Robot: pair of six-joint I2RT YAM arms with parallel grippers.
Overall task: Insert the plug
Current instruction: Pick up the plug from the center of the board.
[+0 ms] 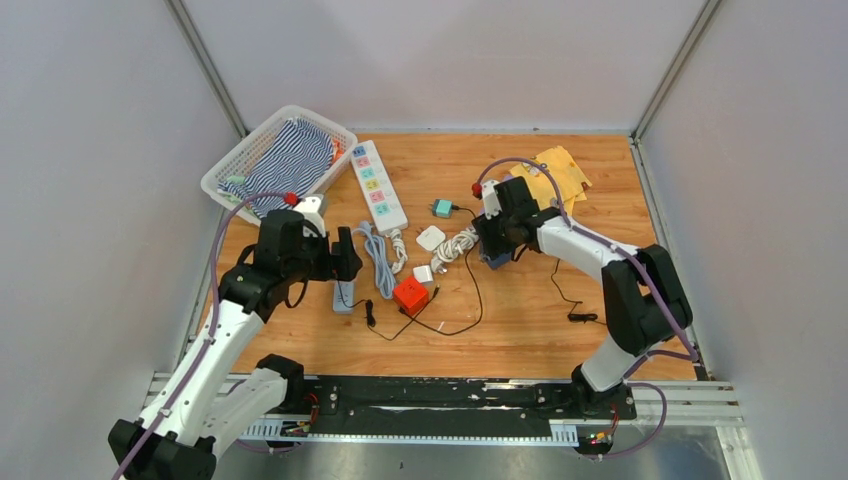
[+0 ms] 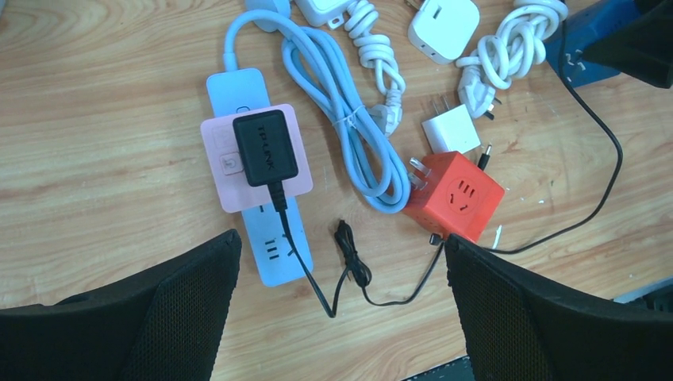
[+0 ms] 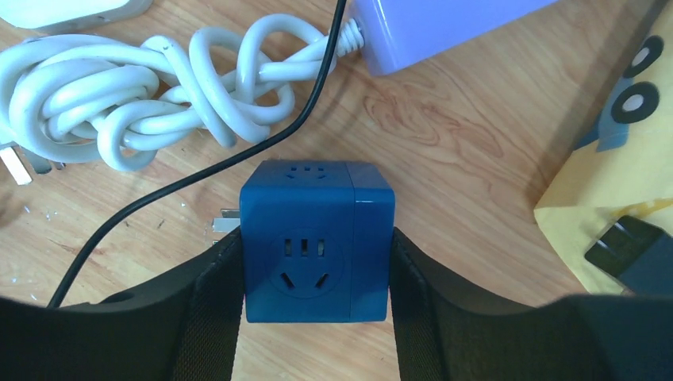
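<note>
My right gripper [image 1: 495,256] is shut on a blue cube socket [image 3: 316,238], with a finger pressed on each side. The cube rests low over the wood, and metal prongs [image 3: 224,224] stick out of its left side. My left gripper [image 1: 343,262] is open and empty, hovering over a small pale blue power strip [image 2: 274,252]. A pink adapter [image 2: 218,171] sits on that strip, with a black plug [image 2: 264,148] seated in it. In the left wrist view the left gripper [image 2: 341,242] spans the plug's thin black cable [image 2: 349,266]. A red cube socket [image 2: 456,194] lies to the right.
A long white power strip [image 1: 378,185] lies at the back next to a white basket [image 1: 232,160] of striped cloth. Coiled white cables [image 3: 143,87], white adapters [image 2: 451,129], a coiled blue cord [image 2: 349,119] and yellow envelopes [image 1: 560,175] lie around.
</note>
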